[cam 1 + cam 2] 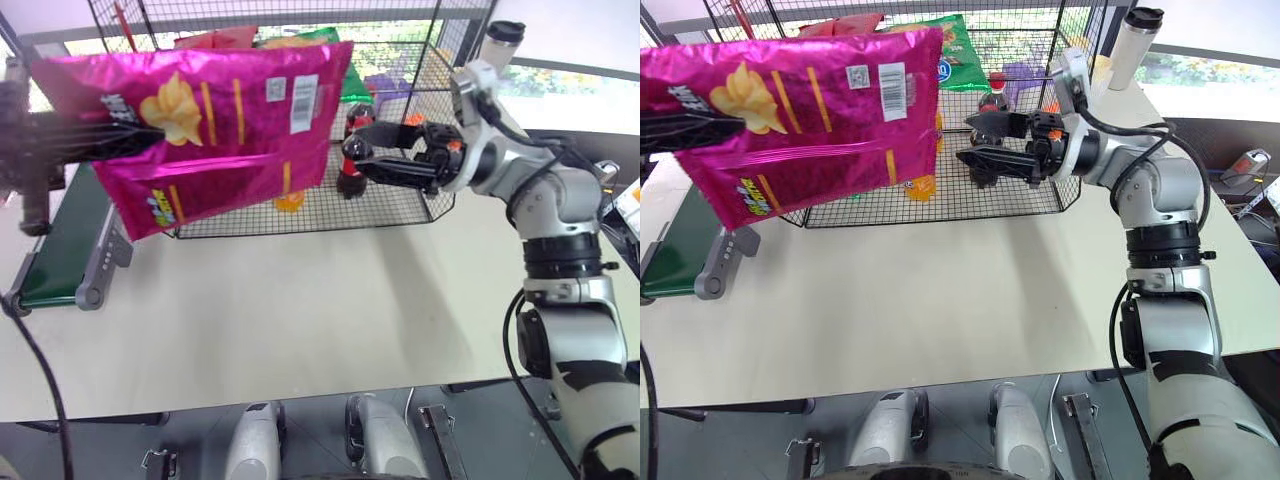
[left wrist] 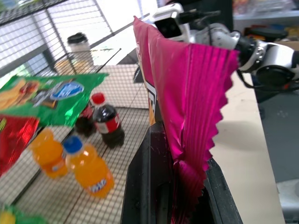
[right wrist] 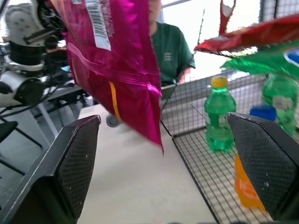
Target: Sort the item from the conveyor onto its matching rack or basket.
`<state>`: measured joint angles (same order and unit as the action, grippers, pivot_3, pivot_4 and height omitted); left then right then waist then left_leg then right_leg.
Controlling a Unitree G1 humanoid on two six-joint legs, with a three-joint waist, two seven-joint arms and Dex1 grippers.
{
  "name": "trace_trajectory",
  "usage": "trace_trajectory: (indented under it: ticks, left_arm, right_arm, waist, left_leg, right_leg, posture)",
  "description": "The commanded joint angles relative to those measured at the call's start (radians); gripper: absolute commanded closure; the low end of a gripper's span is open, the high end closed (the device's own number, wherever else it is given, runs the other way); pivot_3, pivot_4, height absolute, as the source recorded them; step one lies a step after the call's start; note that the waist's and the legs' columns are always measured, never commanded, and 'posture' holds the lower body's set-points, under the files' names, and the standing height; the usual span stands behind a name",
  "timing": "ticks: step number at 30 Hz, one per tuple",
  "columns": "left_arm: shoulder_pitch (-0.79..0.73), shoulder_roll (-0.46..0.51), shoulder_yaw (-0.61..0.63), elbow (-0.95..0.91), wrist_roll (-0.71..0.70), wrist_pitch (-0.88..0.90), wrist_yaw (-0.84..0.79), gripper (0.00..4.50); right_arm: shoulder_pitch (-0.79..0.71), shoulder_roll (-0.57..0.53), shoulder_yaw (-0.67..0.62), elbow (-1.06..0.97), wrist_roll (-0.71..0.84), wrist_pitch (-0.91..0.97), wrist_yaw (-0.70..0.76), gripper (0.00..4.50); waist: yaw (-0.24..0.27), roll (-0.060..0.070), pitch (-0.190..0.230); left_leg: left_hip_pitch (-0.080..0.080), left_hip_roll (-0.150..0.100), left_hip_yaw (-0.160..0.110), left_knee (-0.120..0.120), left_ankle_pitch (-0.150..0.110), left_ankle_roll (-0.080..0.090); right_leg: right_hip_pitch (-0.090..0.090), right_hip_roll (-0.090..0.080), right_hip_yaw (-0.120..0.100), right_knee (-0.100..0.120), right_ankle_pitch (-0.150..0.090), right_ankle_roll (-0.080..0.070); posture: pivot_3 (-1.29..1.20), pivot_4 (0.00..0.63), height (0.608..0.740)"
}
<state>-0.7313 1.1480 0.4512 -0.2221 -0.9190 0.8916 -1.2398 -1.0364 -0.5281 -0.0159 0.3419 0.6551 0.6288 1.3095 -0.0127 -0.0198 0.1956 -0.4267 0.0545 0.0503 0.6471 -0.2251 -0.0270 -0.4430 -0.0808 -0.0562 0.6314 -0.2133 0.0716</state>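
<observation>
The item, a glossy magenta chip bag (image 1: 220, 120), hangs in the air in front of the black wire rack (image 1: 400, 205), its long side level. My left gripper (image 1: 130, 135) is shut on the bag's crimped left end, and the left wrist view shows the foil pinched between its fingers (image 2: 149, 186). My right gripper (image 1: 365, 148) is open, pointing left, just off the bag's right edge and apart from it. Its two pads (image 3: 77, 158) stand wide with the bag (image 3: 117, 60) ahead of them. The green conveyor (image 1: 60, 240) lies below the bag at the left.
Inside the rack stand a cola bottle (image 2: 108, 123), orange bottles (image 2: 88, 168) and a green bottle (image 3: 218, 116). A green chip bag (image 1: 955, 55) and a red one (image 1: 215, 40) lie on its upper shelf. A tumbler (image 1: 500, 45) stands behind. A person in a green shirt (image 3: 170, 51) sits beyond the table.
</observation>
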Motion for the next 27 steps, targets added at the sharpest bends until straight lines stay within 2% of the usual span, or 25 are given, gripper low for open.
trace_trajectory:
  ticks: [1,9,12,14,19,20,24,25,26,27]
  left_arm:
    - [-0.072,-0.035,-0.049,0.012,-0.023,-0.046,0.005,4.48]
    - [-0.097,-0.082,-0.137,0.038,0.012,-0.095,0.005,4.48]
    - [-0.096,-0.101,-0.154,0.054,0.026,-0.115,0.01,4.5]
    - [-0.099,-0.111,-0.157,0.063,0.029,-0.121,0.018,4.5]
    - [-0.102,-0.129,-0.151,0.073,0.031,-0.127,0.033,4.5]
    - [-0.101,-0.13,-0.15,0.073,0.03,-0.127,0.036,4.5]
    - [-0.09,-0.132,-0.146,0.079,0.032,-0.118,0.053,4.5]
    - [-0.086,-0.131,-0.146,0.082,0.033,-0.112,0.061,3.91]
    - [-0.081,-0.129,-0.146,0.081,0.031,-0.107,0.065,3.71]
    - [-0.076,-0.128,-0.144,0.078,0.025,-0.102,0.065,3.16]
  right_arm:
    - [-0.061,0.037,-0.012,-0.017,0.028,-0.004,0.04,0.0]
    - [-0.077,0.101,-0.042,-0.103,0.136,0.112,0.058,0.0]
    - [-0.064,0.105,-0.033,-0.15,0.149,0.129,0.048,0.83]
    - [-0.054,0.103,-0.026,-0.172,0.14,0.127,0.04,1.92]
    - [-0.029,0.089,-0.02,-0.216,0.132,0.129,0.022,4.28]
    - [-0.027,0.089,-0.021,-0.22,0.133,0.131,0.017,4.4]
    - [-0.016,0.082,-0.029,-0.243,0.127,0.129,-0.023,4.4]
    - [-0.012,0.079,-0.031,-0.251,0.127,0.129,-0.034,4.5]
    - [-0.008,0.075,-0.034,-0.258,0.127,0.129,-0.043,4.5]
    - [-0.005,0.073,-0.037,-0.264,0.13,0.13,-0.052,4.5]
  waist:
    - [0.001,0.0,0.0]
    - [0.001,0.0,0.0]
    - [0.002,0.0,0.0]
    - [0.002,0.0,0.0]
    - [0.001,0.0,0.0]
    - [0.001,0.0,0.0]
    - [0.001,0.0,0.0]
    - [0.001,0.0,0.0]
    - [0.002,0.0,0.0]
    - [0.003,0.0,0.0]
  left_leg:
    - [0.0,0.0,0.0,0.0,0.0,0.0]
    - [0.0,0.0,0.0,0.001,0.0,0.0]
    - [0.0,0.0,0.0,0.001,0.0,0.0]
    - [0.0,0.0,0.0,0.001,0.0,0.0]
    - [0.0,0.0,0.0,0.001,0.0,0.0]
    - [0.0,0.0,0.0,0.001,0.0,0.0]
    - [0.0,0.0,0.0,0.001,0.0,0.0]
    - [0.0,0.0,0.0,0.001,0.0,0.0]
    - [0.0,0.0,0.0,0.001,0.0,0.0]
    - [0.0,0.0,0.0,0.001,0.0,0.0]
  right_leg:
    - [0.0,0.0,0.0,0.0,0.0,0.0]
    - [0.0,0.0,0.0,0.001,0.0,0.001]
    - [0.0,0.0,0.0,0.001,0.0,0.001]
    - [0.0,0.0,0.0,0.001,0.0,0.001]
    - [0.0,0.0,0.0,0.001,0.0,0.001]
    - [0.0,0.0,0.0,0.001,0.0,0.001]
    - [0.0,0.0,0.0,0.001,0.0,0.001]
    - [0.0,0.0,0.0,0.001,0.0,0.001]
    - [0.0,0.0,0.0,0.001,0.0,0.001]
    - [0.0,0.0,0.0,0.001,0.0,0.001]
  posture:
    - [0.0,0.15,0.74]
    - [0.0,0.15,0.74]
    - [0.0,0.15,0.74]
    - [0.0,0.15,0.74]
    - [0.0,0.15,0.74]
    - [0.0,0.15,0.74]
    - [0.0,0.15,0.74]
    - [0.0,0.15,0.74]
    - [0.0,0.15,0.74]
    - [0.0,0.15,0.74]
